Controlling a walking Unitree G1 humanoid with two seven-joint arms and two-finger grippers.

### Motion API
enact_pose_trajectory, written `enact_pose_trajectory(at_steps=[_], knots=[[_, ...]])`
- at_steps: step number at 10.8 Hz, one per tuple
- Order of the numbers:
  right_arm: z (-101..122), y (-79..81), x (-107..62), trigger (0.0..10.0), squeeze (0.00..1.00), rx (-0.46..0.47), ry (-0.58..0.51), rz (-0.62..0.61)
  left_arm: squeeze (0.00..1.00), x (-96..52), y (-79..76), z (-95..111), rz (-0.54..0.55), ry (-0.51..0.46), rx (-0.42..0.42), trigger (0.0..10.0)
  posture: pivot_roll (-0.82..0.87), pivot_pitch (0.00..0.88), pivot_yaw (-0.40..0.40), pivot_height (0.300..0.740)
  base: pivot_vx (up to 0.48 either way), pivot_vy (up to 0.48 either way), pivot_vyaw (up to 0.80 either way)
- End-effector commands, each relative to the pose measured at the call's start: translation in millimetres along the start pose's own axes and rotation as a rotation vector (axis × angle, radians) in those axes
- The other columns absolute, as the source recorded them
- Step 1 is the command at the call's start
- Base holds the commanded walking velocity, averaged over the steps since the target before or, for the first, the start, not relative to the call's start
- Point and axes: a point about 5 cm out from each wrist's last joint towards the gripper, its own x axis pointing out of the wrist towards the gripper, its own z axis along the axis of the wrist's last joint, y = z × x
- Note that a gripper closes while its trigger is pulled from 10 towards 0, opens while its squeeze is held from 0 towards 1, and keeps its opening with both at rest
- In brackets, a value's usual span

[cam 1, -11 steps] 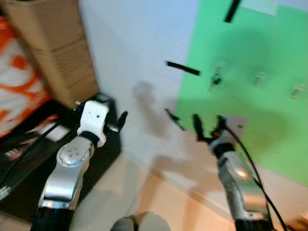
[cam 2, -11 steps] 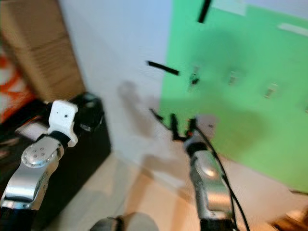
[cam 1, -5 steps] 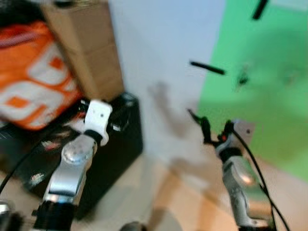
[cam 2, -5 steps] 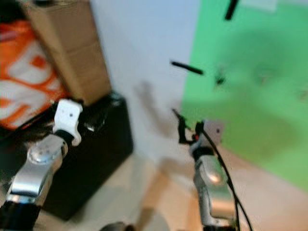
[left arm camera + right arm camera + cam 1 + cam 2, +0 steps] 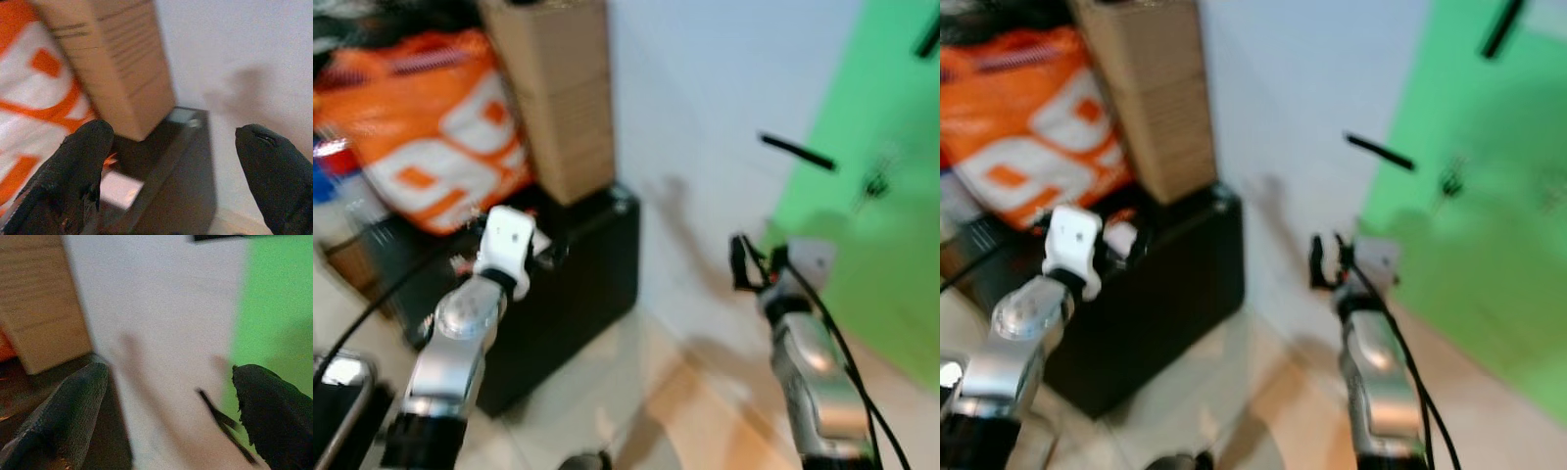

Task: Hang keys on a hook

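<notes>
Where white wall [image 5: 705, 88] ends, green panel [image 5: 891, 196] begins.

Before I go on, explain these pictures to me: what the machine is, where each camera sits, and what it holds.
This is a walking humanoid robot with two silver arms, each ending in a black two-fingered pincer. Two blurred pictures come from cameras in its head, looking down past its arms. The other two come from its wrists, looking along the fingers.

The left pincer is open over a black case that bears a cardboard box, beside an orange bag. The right pincer is open before the white wall and green panel. Both hold nothing.
</notes>
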Motion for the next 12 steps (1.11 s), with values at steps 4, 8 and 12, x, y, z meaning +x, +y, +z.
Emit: enact_pose_trajectory(at_steps=[4, 8, 12], knots=[[-7.9, -2.5, 1.4, 10.0, 1.0, 0.008, 0.063, 0.008, 0.0, -5.0, 2.0, -5.7, 0.027, 0.009, -0.011, 10.0, 0.0, 0.0, 0.0, 0.74, 0.303, 0.0, 0.0], [-12.4, 0.5, 1.3, 10.0, 1.0, -0.002, 0.079, 0.042, 0.0, -7.7, 1.5, -6.3, 0.033, 0.009, -0.007, 10.0, 0.0, 0.0, -0.006, 0.74, 0.313, 0.0, 0.0], [-12.2, -0.3, 1.9, 10.0, 1.0, -0.009, 0.081, 0.043, 0.0, -7.2, 0.2, -5.8, 0.029, 0.007, -0.004, 10.0, 0.0, 0.0, -0.007, 0.74, 0.315, 0.0, 0.0]])
